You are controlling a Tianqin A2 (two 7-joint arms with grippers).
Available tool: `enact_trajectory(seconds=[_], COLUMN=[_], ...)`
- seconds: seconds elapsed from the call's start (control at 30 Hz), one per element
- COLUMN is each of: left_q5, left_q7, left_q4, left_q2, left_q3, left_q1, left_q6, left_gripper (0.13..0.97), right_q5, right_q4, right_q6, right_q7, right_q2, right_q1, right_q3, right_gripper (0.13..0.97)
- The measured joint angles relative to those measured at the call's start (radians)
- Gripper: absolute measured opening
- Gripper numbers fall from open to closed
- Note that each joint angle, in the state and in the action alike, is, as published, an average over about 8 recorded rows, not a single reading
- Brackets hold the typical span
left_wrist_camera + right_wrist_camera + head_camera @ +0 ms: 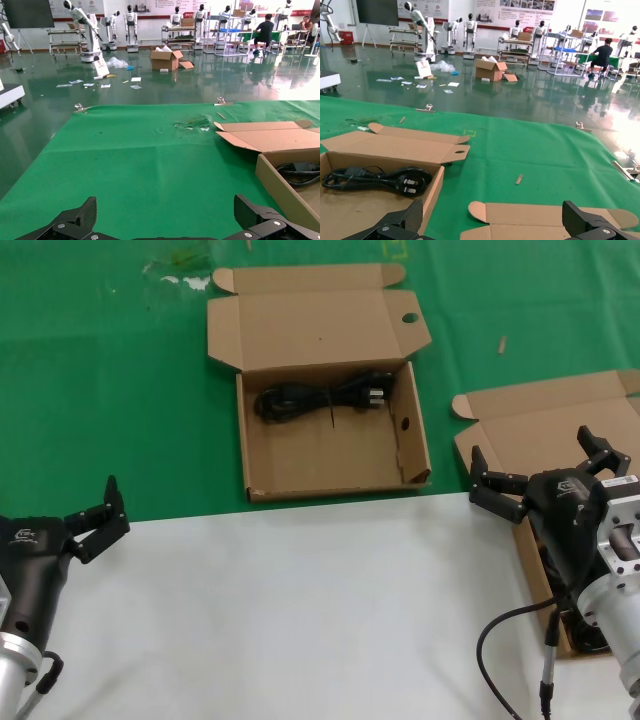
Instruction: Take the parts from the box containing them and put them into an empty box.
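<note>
The box [245, 440], marked by a round hole in its lid flap, lies open on the green cloth at the centre. A black power cable [320, 398] lies coiled along its far wall, also seen in the right wrist view as the cable [385, 180]. The box containing the parts [540, 430] lies open at the right; my right arm hides most of its inside. My right gripper [530, 445] hovers open over that box's lid [545, 215], holding nothing. My left gripper [95, 512] waits open at the near left, over the cloth's edge.
A white table surface [300, 610] fills the foreground, and the green cloth [100, 390] lies beyond it. A black cable [500, 640] hangs from my right arm. Small scraps [502, 344] lie on the cloth at the far right.
</note>
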Motion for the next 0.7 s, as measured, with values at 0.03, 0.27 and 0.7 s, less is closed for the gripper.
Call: enact_trajectory(seconds=[0.03, 0.27, 0.7], left_q5=[0.0, 0.0, 0.0], left_q7=[0.0, 0.0, 0.0], left_q4=[0.0, 0.0, 0.0], left_q2=[0.0, 0.0, 0.0], left_q3=[0.0, 0.0, 0.0], left_q1=[0.0, 0.0, 0.0], left_q6=[0.0, 0.0, 0.0], left_gripper=[0.966, 0.966, 0.966], right_q5=[0.0, 0.0, 0.0], right_q4=[0.0, 0.0, 0.0], right_q6=[0.0, 0.0, 0.0], right_q7=[0.0, 0.0, 0.0], right_q2=[0.0, 0.0, 0.0], right_q1=[0.0, 0.0, 0.0], right_q3=[0.0, 0.0, 0.0], right_gripper=[0.966, 0.966, 0.966])
